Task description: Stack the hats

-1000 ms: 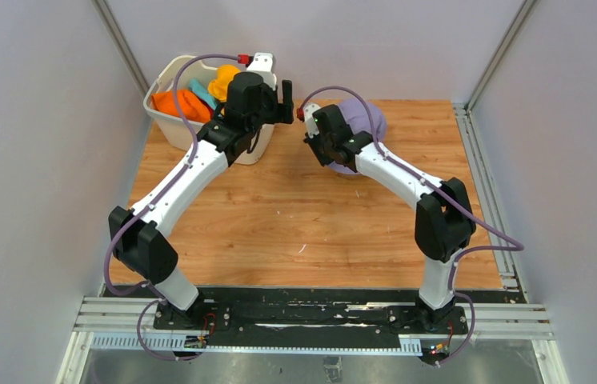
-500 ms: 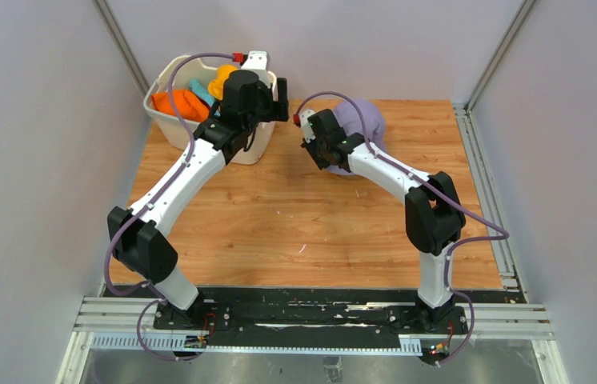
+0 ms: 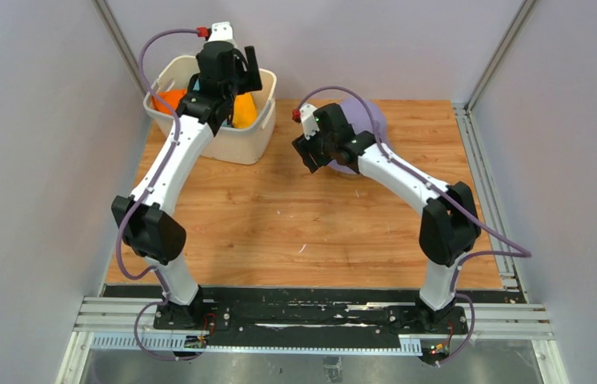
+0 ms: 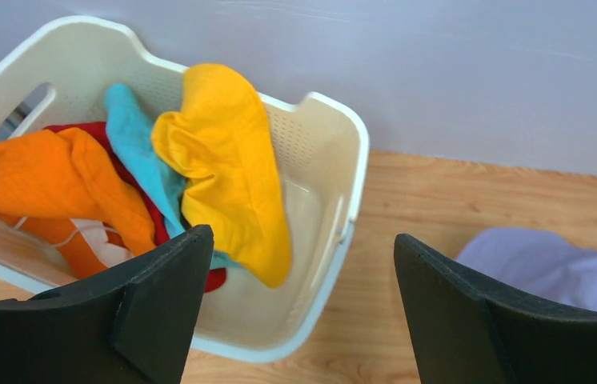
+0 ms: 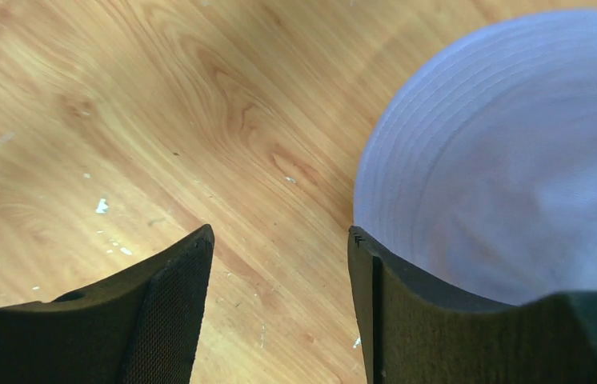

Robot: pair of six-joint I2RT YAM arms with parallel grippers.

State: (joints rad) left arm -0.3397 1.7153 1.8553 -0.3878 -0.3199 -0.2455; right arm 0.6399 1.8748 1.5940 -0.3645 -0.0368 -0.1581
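The orange hat [image 4: 55,184], red hat [image 4: 87,129], teal hat [image 4: 131,136] and yellow hat [image 4: 227,160] are heaped in the basket [image 4: 327,128] at the far left corner of the surface [image 3: 279,216]. The lavender hat [image 5: 511,160] sits near the far edge. The left end effector [image 4: 302,240] is held spread above the basket. The right end effector [image 5: 279,232] is spread and empty beside the lavender brim. The fabric is judged light and limp, so a pinch on a brim fold is advised.

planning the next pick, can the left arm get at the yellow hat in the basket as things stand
Probably yes: the left gripper hangs open over the basket, and the yellow hat lies on top of the pile, nothing covering it.
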